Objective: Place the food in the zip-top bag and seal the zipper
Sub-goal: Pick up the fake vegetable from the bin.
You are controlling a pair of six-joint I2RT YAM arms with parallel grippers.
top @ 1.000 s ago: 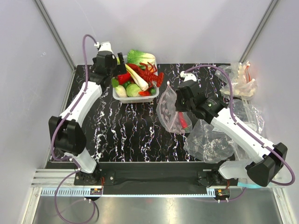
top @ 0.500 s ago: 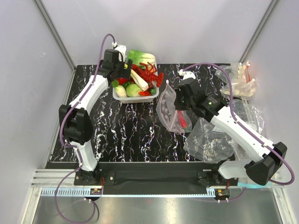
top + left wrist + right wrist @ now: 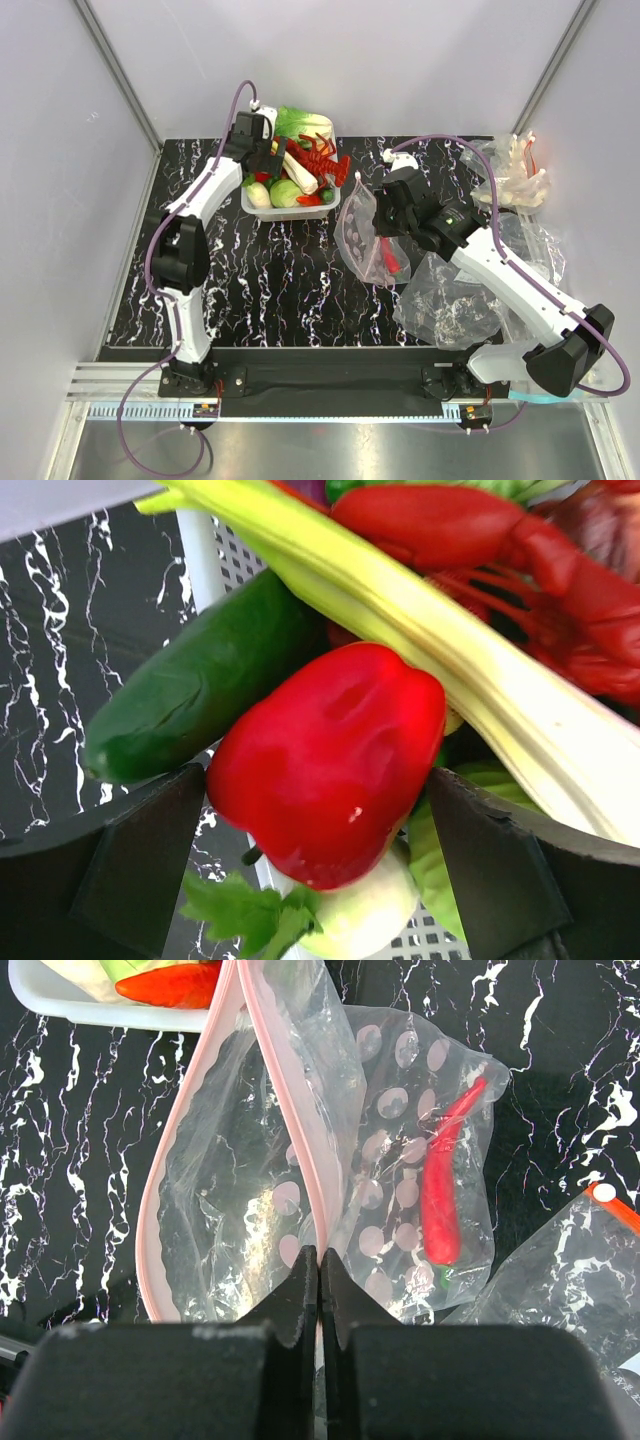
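The food lies in a white basket (image 3: 290,212) at the back: red lobster (image 3: 322,160), leek (image 3: 300,172), cabbage (image 3: 300,122). My left gripper (image 3: 268,160) is down in the basket's left end. In the left wrist view it (image 3: 315,870) is open, with a finger on each side of the red pepper (image 3: 330,760); the leek (image 3: 440,650), the lobster (image 3: 480,530) and a dark green piece (image 3: 200,690) lie beside it. My right gripper (image 3: 385,215) is shut (image 3: 319,1260) on the zipper (image 3: 290,1110), holding up the zip-top bag (image 3: 240,1190) with its mouth gaping. A red chili (image 3: 440,1200) lies inside.
Crumpled plain clear bags (image 3: 445,300) lie at the right, under my right arm. Another bag with pale contents (image 3: 510,175) sits at the back right. A bag with an orange strip (image 3: 610,1205) lies close to the dotted bag. Grey walls enclose the black marbled table (image 3: 260,290).
My left gripper has swung right from the basket's left side and come down over the red pepper. My right gripper and the bag have barely moved.
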